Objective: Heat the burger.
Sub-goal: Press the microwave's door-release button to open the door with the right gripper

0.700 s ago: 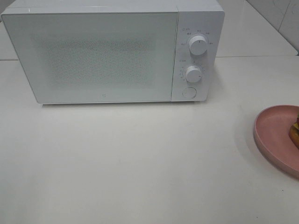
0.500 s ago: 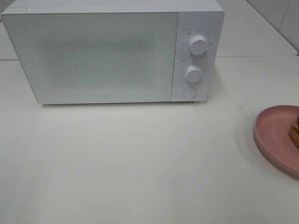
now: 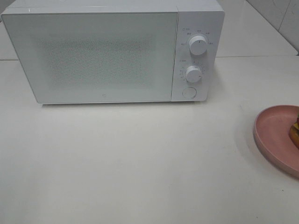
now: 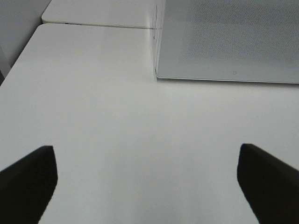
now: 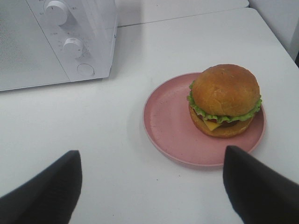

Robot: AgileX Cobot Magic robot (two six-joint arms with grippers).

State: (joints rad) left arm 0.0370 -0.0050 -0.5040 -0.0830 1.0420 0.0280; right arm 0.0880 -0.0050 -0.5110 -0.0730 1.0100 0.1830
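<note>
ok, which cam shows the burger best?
Right wrist: the whole burger sits unobstructed on the pink plate, layers visible. Exterior high catches only a sliver of it at the frame's right edge. Left wrist shows none of it.

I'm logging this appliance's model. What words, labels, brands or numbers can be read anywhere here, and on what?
No text here is legible.
Markings around the upper knob of the microwave: too small and blurred to read.
Markings around the lower knob: too small to read.
Small mark low on the microwave's front: perhaps a logo, not legible.
Burger and pink plate: no text.
</note>
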